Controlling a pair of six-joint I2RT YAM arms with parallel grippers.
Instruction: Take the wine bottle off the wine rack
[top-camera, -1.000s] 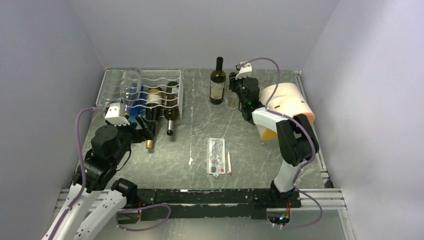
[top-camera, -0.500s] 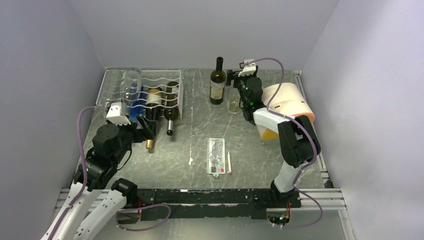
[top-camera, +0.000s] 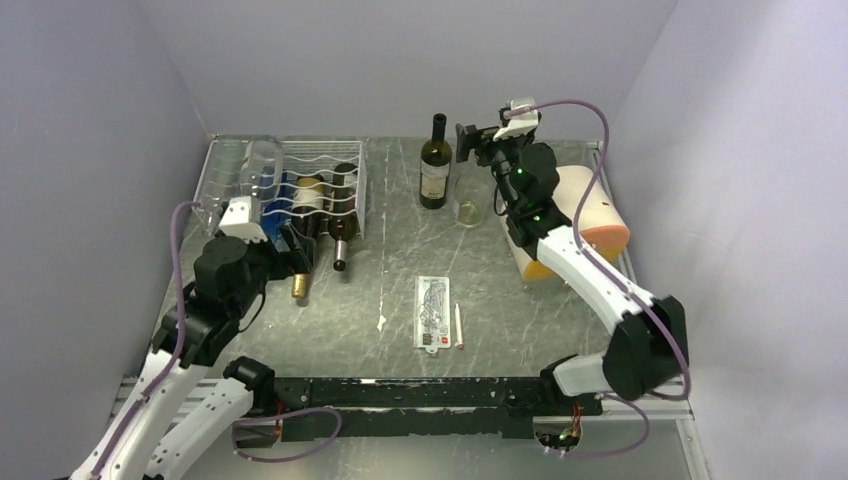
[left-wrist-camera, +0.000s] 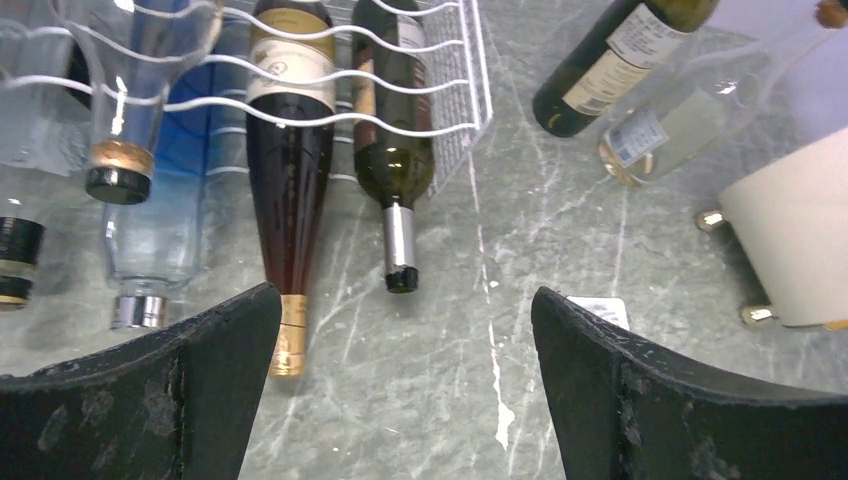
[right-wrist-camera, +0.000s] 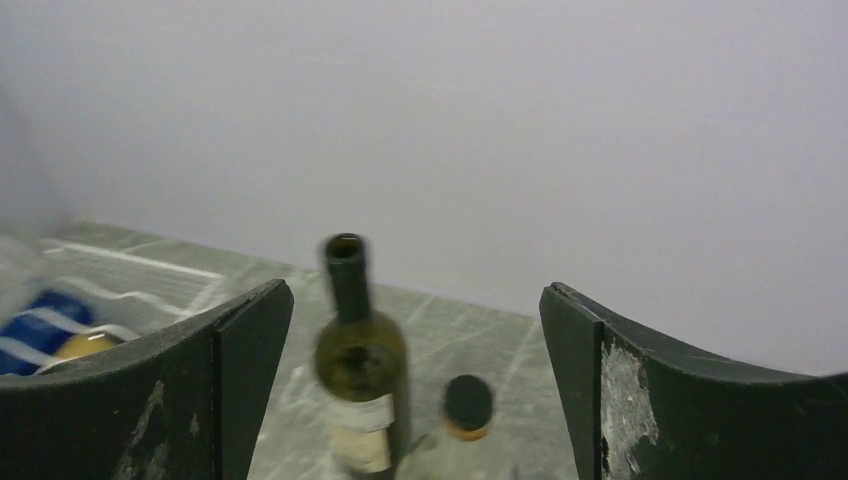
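Observation:
The white wire wine rack (top-camera: 345, 168) stands at the back left with several wine bottles lying in it. In the left wrist view its corner (left-wrist-camera: 470, 95) shows, with a brown gold-foiled bottle (left-wrist-camera: 290, 180) and a green bottle (left-wrist-camera: 395, 150) poking out. My left gripper (top-camera: 296, 252) hovers open just in front of those necks, its jaws (left-wrist-camera: 405, 310) holding nothing. A dark green bottle (top-camera: 435, 165) and a clear bottle (top-camera: 466, 203) stand upright on the table. My right gripper (top-camera: 467, 143) is open above the clear bottle, clear of its cap (right-wrist-camera: 468, 405).
A white-and-orange cylinder (top-camera: 585, 215) lies at the right, under the right arm. A flat packet (top-camera: 432, 312) and a white stick (top-camera: 458, 325) lie on the table near the middle front. Walls close in the back and both sides.
My right gripper has opened, let go of the clear bottle's neck and lifted up and to the right. The left gripper has hardly moved.

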